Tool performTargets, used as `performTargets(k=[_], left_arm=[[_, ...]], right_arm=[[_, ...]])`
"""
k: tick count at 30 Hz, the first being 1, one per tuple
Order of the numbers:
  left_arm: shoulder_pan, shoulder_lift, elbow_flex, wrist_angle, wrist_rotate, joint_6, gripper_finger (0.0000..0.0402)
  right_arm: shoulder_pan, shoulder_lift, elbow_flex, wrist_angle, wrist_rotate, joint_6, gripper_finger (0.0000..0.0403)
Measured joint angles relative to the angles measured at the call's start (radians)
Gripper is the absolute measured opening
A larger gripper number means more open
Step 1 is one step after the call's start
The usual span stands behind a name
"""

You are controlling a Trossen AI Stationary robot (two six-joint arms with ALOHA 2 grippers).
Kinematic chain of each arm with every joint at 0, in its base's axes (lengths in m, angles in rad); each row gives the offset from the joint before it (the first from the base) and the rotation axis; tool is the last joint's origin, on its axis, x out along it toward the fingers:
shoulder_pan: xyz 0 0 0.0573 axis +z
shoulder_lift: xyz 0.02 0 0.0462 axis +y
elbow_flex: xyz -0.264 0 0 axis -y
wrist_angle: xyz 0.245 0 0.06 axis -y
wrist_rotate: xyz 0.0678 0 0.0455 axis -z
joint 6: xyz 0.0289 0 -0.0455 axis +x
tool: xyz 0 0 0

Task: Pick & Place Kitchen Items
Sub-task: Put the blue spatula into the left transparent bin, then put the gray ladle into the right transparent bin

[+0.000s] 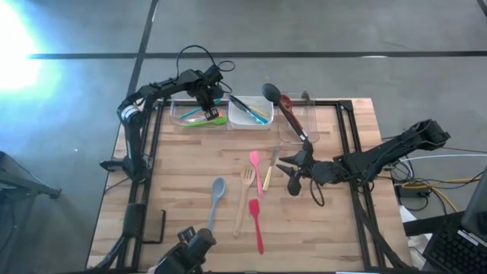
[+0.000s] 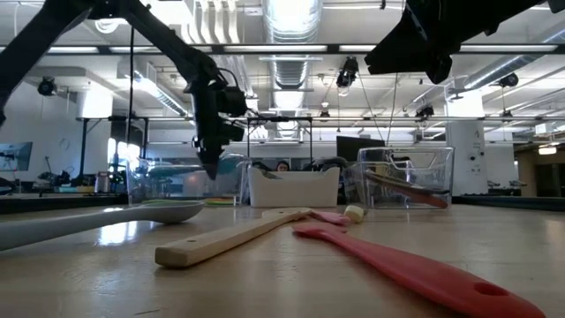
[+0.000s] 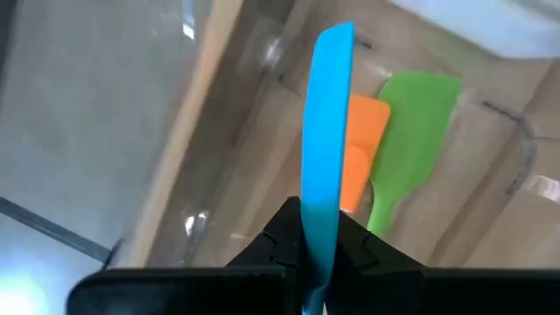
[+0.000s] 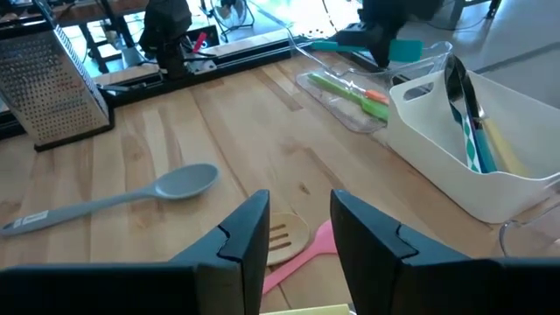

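Note:
My left gripper [image 1: 208,100] is over the clear tub [image 1: 183,119] at the table's far left and is shut on a blue spatula [image 3: 325,131]. An orange spatula [image 3: 360,144] and a green one [image 3: 411,122] lie in that tub. My right gripper [image 4: 297,206] is open and empty; in the high view [image 1: 291,173] it is right of the table's middle. Below and ahead of it a pink spatula [image 1: 255,162], a wooden fork [image 1: 246,190], a grey spoon [image 1: 217,194] and a red spatula [image 1: 256,222] lie flat on the table. My left gripper pinches the blue spatula between its two fingers at a point [image 3: 320,223] partway along its length. The spatula shows edge-on and its broad end [image 3: 337,39] reaches out beyond the fingers. The fingers slant down from above. The spatula is lifted clear, above the clear tub.
A white tub [image 1: 237,122] with several utensils stands at the far middle. Beside it a second clear tub [image 1: 308,114] holds a black ladle [image 1: 272,93] and a red utensil. A metal grater [image 4: 52,83] stands beyond the grey spoon. Bare wood lies at the near right.

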Motion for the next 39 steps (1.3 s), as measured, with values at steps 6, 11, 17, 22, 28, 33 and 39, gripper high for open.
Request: performTargets(k=[6,11,17,22,28,33,39], left_arm=[[0.0,0.059,0.0,0.0,0.015,-0.002,0.0019],[-0.001,0.097,0.0,0.0,0.015,-0.002,0.0019],[-0.001,0.11,0.0,0.0,0.016,-0.009,0.0033],[0.0,0.108,0.0,-0.002,0.014,-0.016,0.01],[-0.001,0.106,0.018,-0.07,-0.006,-0.023,0.0145],[-0.002,0.104,0.066,-0.166,-0.022,-0.024,0.0159],[-0.002,0.095,0.158,-0.285,-0.022,-0.062,0.0158]], right_arm=[[0.0,0.0,0.0,0.0,0.0,0.0,0.0109],[0.0,0.0,0.0,-0.004,0.0,-0.001,0.0101],[0.0,0.0,0.0,-0.016,0.0,-0.001,0.0095],[0.0,0.0,0.0,-0.019,0.0,0.0,0.0099],[0.0,0.0,0.0,-0.018,0.0,0.0,0.0105],[0.0,0.0,0.0,-0.019,0.0,-0.001,0.0098],[0.0,0.0,0.0,-0.018,0.0,0.0,0.0089]])
